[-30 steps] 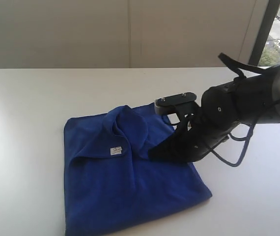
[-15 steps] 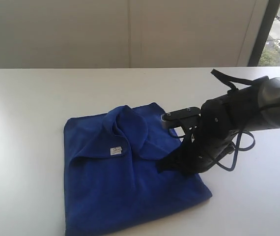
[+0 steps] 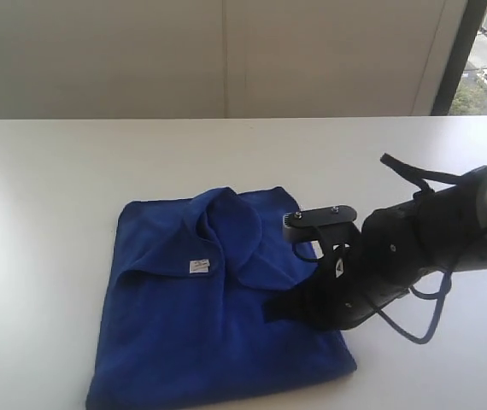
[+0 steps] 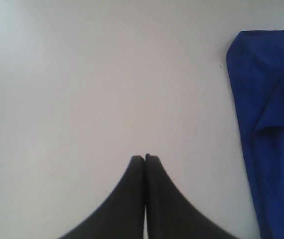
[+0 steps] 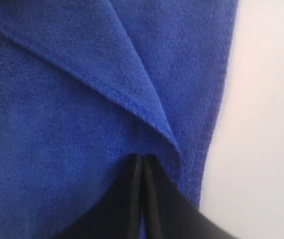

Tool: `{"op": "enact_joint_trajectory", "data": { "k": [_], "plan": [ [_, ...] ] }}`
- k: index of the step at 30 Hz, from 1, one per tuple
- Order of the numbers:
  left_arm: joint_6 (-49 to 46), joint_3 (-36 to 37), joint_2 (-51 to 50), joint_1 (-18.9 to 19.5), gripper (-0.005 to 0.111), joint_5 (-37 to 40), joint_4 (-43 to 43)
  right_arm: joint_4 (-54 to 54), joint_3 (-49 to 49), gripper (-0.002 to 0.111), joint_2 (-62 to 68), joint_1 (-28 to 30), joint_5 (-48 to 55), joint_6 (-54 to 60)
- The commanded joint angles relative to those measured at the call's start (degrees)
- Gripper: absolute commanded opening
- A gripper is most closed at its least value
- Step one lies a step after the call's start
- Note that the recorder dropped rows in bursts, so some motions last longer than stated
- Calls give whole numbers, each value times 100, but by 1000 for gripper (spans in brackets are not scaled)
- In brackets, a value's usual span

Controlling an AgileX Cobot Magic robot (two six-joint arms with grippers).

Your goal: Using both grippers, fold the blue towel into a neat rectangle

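Blue towel (image 3: 218, 342) lies rumpled on the white table (image 3: 55, 171), one flap turned over near its white tag (image 3: 198, 266). There's plenty of bare tabletop behind and on both sides. Right gripper (image 3: 269, 312) slants low over the towel's right edge, jaws closed tight, tips at a fold. Left gripper (image 4: 145, 158) is closed and empty over bare table beside the towel.

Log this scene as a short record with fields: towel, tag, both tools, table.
towel: blue, partly folded, flaps turned over, lying on table
tag: white, at a folded edge
left tool: shut, over bare table, clear of towel
right tool: shut, tip on towel beside a folded edge; whether it pinches cloth is unclear
table: white
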State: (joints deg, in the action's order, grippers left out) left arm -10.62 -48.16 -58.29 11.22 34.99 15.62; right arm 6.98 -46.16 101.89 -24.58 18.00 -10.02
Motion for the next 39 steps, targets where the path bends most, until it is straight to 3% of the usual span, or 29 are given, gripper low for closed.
{"op": "enact_joint_trajectory", "data": {
  "k": [1, 20, 28, 39],
  "plan": [
    [-14, 11, 54, 4, 0, 64, 57, 454, 164, 0, 67, -290, 444, -63],
    [-14, 11, 54, 4, 0, 64, 57, 588, -71, 0, -483, -459, 508, -25],
    [-14, 11, 54, 4, 0, 64, 57, 510, -61, 0, 108, -459, 288, -25],
    [-14, 11, 54, 4, 0, 64, 57, 380, -71, 0, 243, 1, 413, -25]
  ]
}}
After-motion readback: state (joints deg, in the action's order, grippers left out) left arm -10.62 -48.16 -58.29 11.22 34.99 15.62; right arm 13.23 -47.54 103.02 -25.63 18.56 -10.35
